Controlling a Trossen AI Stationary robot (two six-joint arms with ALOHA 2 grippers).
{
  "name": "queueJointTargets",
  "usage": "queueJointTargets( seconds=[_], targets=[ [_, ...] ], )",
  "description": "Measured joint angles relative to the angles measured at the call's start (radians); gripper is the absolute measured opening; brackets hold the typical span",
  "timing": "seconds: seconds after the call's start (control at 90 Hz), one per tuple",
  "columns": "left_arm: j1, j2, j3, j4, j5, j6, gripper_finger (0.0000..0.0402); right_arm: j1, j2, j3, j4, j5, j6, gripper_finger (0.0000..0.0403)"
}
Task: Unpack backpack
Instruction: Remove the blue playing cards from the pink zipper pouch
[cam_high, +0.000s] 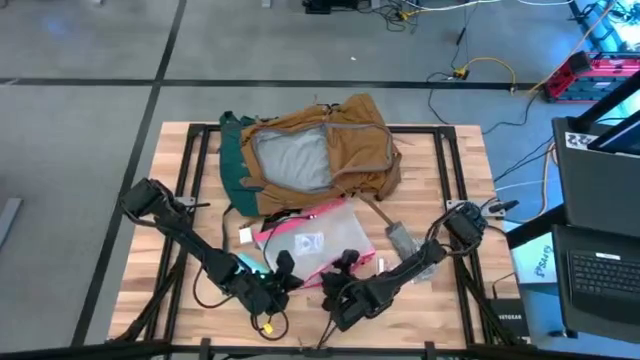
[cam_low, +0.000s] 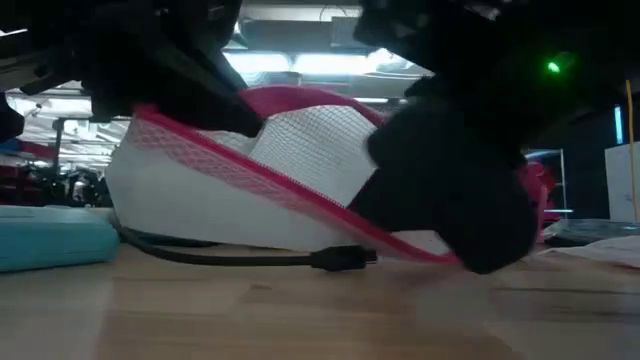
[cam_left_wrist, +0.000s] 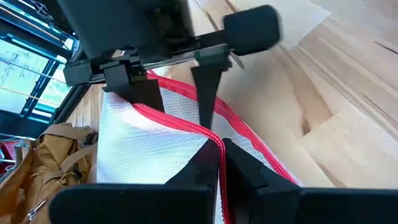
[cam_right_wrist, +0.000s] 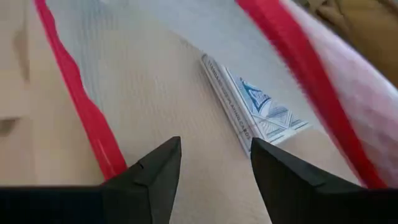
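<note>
High view shows the backpack (cam_high: 320, 155) lying open at the far middle of the counter (cam_high: 450, 200). Nearer, the left gripper (cam_high: 283, 272) pinches the pink-edged pouch (cam_high: 310, 240), and the right gripper (cam_high: 345, 268) holds its fingers apart over the pouch

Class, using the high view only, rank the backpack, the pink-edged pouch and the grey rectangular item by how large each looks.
1. Backpack, largest.
2. Pink-edged pouch, clearly smaller, partly covered by both arms.
3. Grey rectangular item, smallest.
</note>
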Motion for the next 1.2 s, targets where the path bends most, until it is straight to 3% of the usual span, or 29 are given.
queueJointTargets(
  seconds=[0.278,0.411,0.7,0.9,1.2],
  targets=[
    [0.001,0.000,0.000,0.000,-0.004,0.001,0.0000,-0.029,-0.198,-0.333,0.331,-0.013,-0.047,0.0182],
    [0.003,0.000,-0.001,0.001,-0.009,0.002,0.0000,-0.081,-0.247,-0.504,0.645,-0.088,-0.076,0.0182],
    [0.009,0.000,-0.001,0.002,0.002,0.005,0.0000,-0.150,-0.220,-0.609,1.082,-0.254,-0.201,0.0182],
    [0.010,0.000,-0.002,0.050,0.000,0.050,0.0000,-0.154,-0.220,-0.581,1.044,-0.264,-0.220,0.0182],
    [0.010,-0.001,-0.002,0.076,-0.034,0.095,0.0018,-0.153,-0.220,-0.571,0.819,-0.009,-0.065,0.0182]
  ],
)
